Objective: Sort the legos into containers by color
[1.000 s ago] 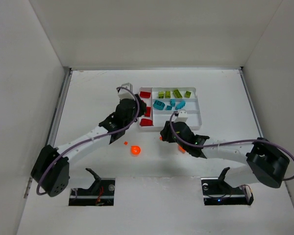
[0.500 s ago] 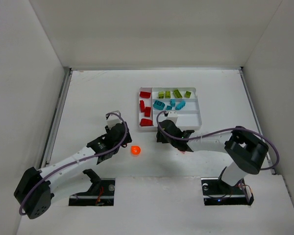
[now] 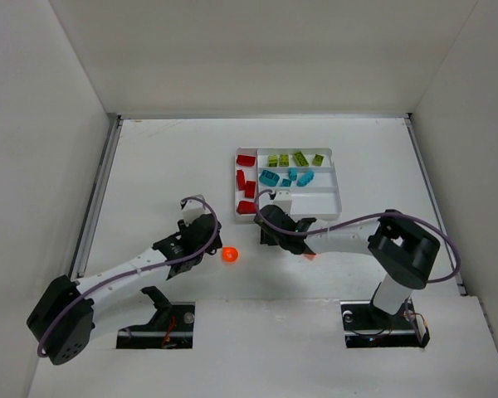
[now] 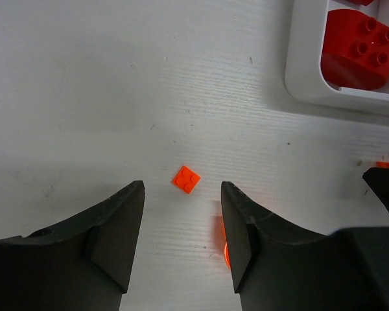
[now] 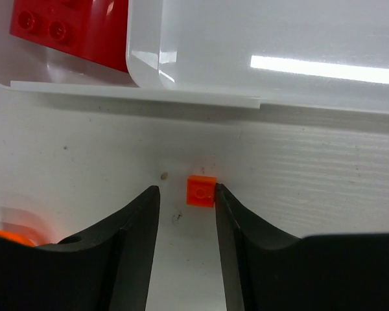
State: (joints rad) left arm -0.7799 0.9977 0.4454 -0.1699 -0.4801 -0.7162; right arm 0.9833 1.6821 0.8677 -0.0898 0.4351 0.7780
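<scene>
From above, we saw the desk (image 3: 158,166) lying open on the left, with the white tray (image 3: 340,179) toward the far middle. Red legos (image 3: 246,182) sat in its narrow side slot, yellow-green legos (image 3: 295,158) in the far long slot and teal legos (image 3: 286,177) in the next. A rounded orange lego (image 3: 229,255) lay on the desk between the arms. The left arm (image 3: 133,269) lay low toward it. The right arm (image 3: 344,240) pointed leftward at the tray's near left corner.

In the left wrist view, the left jaws were spread and pinched nothing, with a studded orange square (image 4: 185,179) just ahead between them.

In the right wrist view, the right jaws were spread. An orange square brick (image 5: 201,191) lay between their tips, close against one, just short of the tray's edge.
</scene>
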